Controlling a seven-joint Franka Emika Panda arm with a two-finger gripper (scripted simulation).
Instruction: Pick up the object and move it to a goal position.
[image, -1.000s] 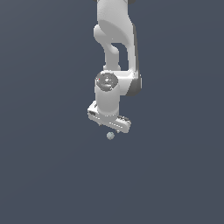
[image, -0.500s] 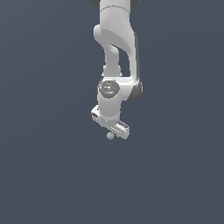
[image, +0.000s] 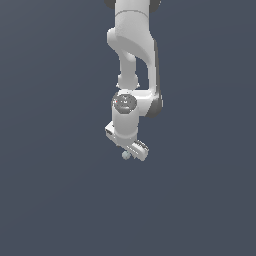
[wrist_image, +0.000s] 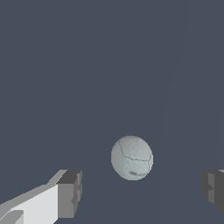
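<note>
The step in hand appears to be the final approach for the grasp, and doing it well likely means centring the small, matte, pale grey-green ball (wrist_image: 131, 157) between the two dark grey finger pads (wrist_image: 70, 194) before anything closes. A sphere this small would probably squirt sideways if one pad reached it first, so the safer course is to bring the pads level with the ball's widest part and close evenly. In the wrist view the ball lies between the fingers, somewhat nearer one pad than the other, with bare dark slate-blue ground (wrist_image: 87, 65) showing on both sides of it. The white two-fingered gripper (image: 131, 150) stands with its jaws wide apart, the gap far broader than the ball, and it holds nothing; no pad touches the ball in either view. In the exterior view the ball (image: 126, 155) sits just at the lower edge of the gripper, below the white jointed robot arm (image: 132, 55); whether it rests on the ground there cannot be told.
</note>
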